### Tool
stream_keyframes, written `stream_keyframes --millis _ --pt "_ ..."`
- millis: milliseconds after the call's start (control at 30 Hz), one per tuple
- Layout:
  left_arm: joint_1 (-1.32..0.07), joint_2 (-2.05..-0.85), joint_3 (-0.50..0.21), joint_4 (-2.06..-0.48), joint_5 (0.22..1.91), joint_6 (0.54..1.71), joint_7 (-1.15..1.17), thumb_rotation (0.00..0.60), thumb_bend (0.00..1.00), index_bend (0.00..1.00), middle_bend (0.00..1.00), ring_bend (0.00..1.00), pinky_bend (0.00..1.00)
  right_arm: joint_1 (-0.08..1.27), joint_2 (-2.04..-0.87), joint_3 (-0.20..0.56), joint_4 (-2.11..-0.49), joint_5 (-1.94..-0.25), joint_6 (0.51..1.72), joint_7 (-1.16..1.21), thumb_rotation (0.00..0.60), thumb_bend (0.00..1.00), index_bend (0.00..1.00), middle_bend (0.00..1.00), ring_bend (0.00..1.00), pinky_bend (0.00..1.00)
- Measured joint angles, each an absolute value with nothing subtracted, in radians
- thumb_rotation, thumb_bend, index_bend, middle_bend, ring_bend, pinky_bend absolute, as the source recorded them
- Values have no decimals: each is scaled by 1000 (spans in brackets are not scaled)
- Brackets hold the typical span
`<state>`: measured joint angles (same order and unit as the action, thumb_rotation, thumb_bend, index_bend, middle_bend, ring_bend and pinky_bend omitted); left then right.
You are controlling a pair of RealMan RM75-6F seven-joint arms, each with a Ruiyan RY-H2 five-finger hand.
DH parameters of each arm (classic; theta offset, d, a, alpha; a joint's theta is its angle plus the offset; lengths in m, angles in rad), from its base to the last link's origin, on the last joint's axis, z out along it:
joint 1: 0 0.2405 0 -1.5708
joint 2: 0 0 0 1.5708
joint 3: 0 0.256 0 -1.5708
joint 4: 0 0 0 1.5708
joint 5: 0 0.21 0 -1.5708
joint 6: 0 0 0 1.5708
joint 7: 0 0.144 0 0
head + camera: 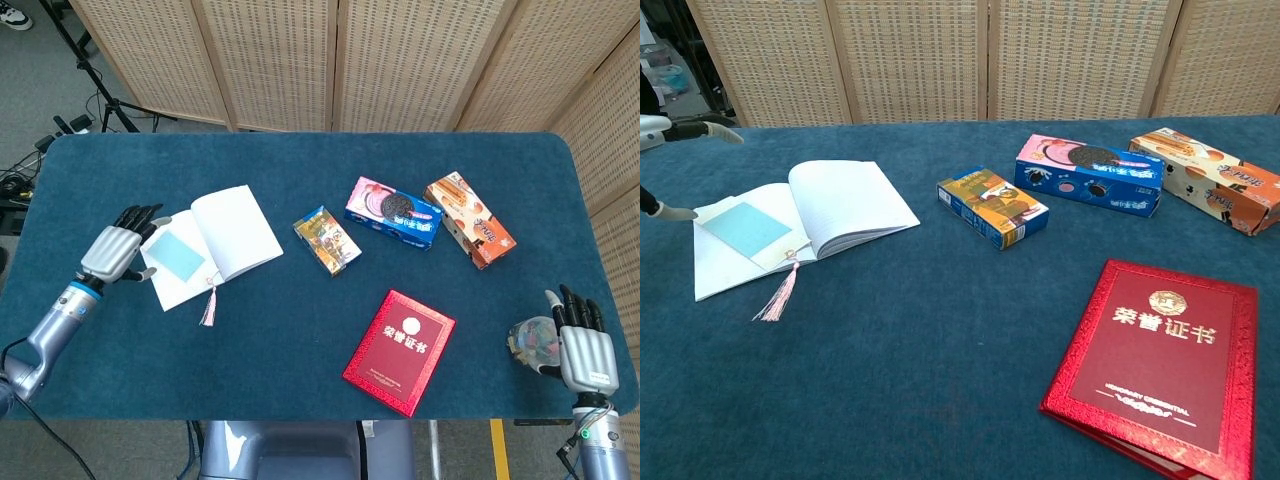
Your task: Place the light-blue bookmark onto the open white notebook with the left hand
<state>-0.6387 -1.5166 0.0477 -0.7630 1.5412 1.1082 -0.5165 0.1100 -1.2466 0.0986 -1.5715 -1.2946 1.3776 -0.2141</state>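
Light-blue bookmark (178,255) lies flat on left page of open white notebook (235,228), pink tassel (209,308) trailing off the book's near edge onto blue table (300,170). Left hand (112,253) just off notebook at 9 o'clock, fingers spread, holding nothing; chest view catches only its fingertips (724,131). Right hand (585,350) at table's 5 o'clock corner, fingers apart, beside a clear bag (533,340); cannot tell if touching. Red certificate book (399,351) at 5 o'clock of notebook, three snack boxes at 3 o'clock.
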Motion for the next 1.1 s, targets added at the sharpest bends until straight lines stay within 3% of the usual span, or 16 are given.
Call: stream_keyframes --millis 133,300,467,567,700,1100 --pt "-586 -1432 35 -989 1496 1143 -348 600 170 5 0 0 0 107 -1233 94 -1586 -1322 1388 -188 600 156 4 0 0 0" --pt "-522 -1328 23 -1256 1422 1171 -199 600 203 0 0 0 0 104 -1217 87 -1602 -1360 1401 -155 600 156 4 0 0 0" --pt "-447 -1210 19 -1520 1344 1209 -66 600 574 0 0 0 0 100 -1204 83 -1615 -1391 1419 -128 600 156 3 0 0 0" --pt "-404 -1157 23 -1625 1307 1237 45 600 657 0 0 0 0 97 -1197 81 -1622 -1404 1428 -116 600 156 4 0 0 0" --pt "-375 -1126 20 -1689 1251 1240 111 600 663 0 0 0 0 97 -1197 80 -1622 -1406 1428 -118 600 156 4 0 0 0" --pt "-418 -1091 -8 -1685 1145 1082 148 600 643 0 0 0 0 101 -1201 83 -1619 -1400 1422 -125 600 156 4 0 0 0"
